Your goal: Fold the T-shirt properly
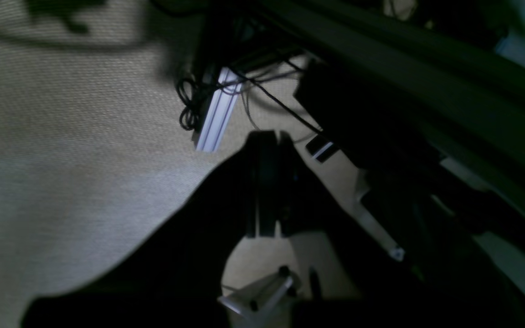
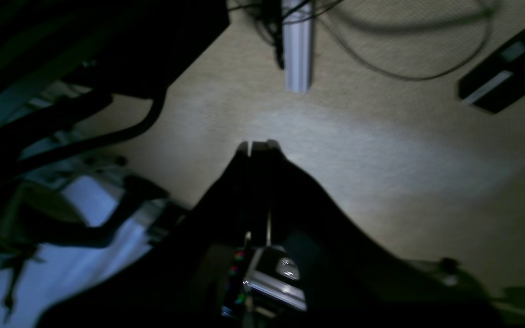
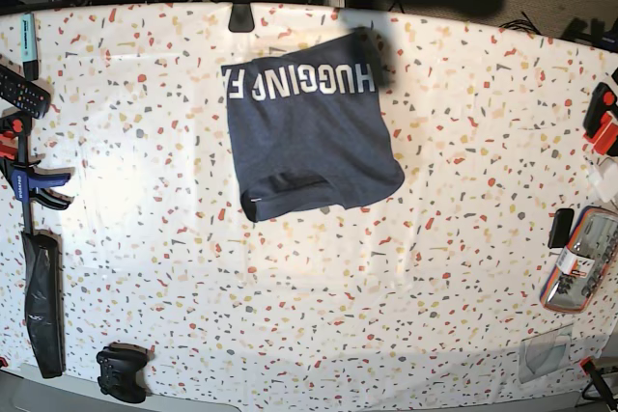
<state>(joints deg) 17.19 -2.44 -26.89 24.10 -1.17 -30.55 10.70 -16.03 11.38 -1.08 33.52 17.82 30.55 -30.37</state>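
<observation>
Now, from left to right: a blue clamp (image 3: 29, 185) and a game controller (image 3: 121, 371) lie along the table's (image 3: 290, 315) left edge. The T-shirt (image 3: 309, 123) lies folded near the far edge, lettering up, with wide free table around it. The right gripper (image 2: 258, 145) and the left gripper (image 1: 269, 134) are both fully closed, holding nothing.
</observation>
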